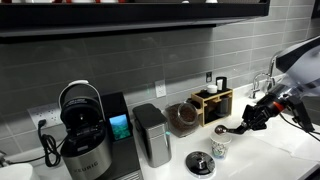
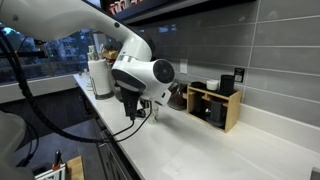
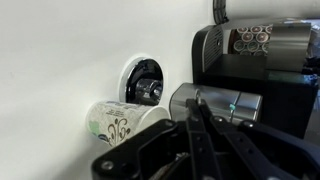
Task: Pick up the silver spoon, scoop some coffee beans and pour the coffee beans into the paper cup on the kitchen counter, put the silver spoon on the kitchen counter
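While near cup point(image 1: 219, 148), spoon point(image 1: 224, 128) in gripper point(image 1: 244, 122).

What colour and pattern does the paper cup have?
The paper cup is white with dark printed marks, clearest in the wrist view.

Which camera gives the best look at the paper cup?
The wrist view: the paper cup is close and large, its dark printed marks clear. In an exterior view the cup is small, standing on the kitchen counter beside a black disc. In an exterior view the robot arm blocks it.
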